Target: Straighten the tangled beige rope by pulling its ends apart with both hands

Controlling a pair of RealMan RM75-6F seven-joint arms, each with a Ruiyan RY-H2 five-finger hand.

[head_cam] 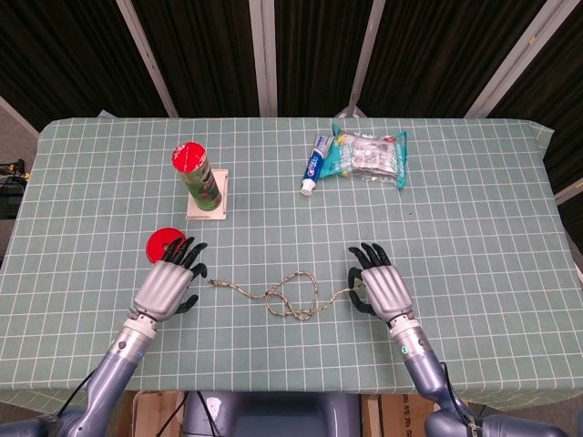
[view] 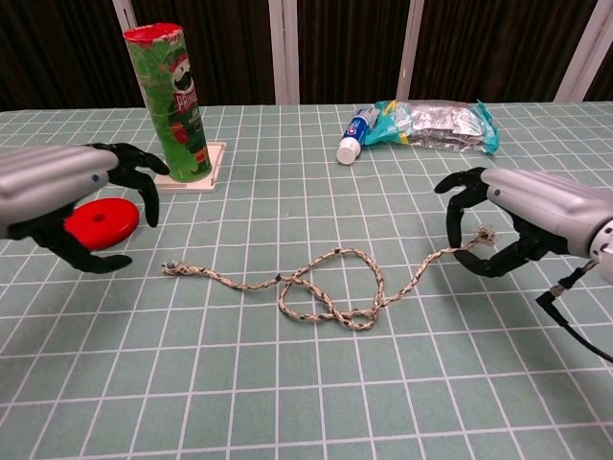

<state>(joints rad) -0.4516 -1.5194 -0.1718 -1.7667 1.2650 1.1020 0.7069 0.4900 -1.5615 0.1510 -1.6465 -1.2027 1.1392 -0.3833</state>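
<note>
The beige rope (head_cam: 290,296) (view: 326,287) lies across the front middle of the table with a tangled loop at its centre. Its left end (view: 170,269) rests free on the cloth. My left hand (head_cam: 168,287) (view: 67,192) hovers just left of that end, its fingers curved and apart, holding nothing. My right hand (head_cam: 383,289) (view: 522,216) curls around the frayed right end (view: 484,235), which sits between fingers and thumb, slightly raised. The contact itself is partly hidden.
A red disc (view: 101,222) lies under my left hand, partly covered in the head view. A green Pringles can (head_cam: 200,177) (view: 172,96) stands on a white base behind it. Toothpaste (head_cam: 314,164) and a snack bag (head_cam: 369,155) lie at the back.
</note>
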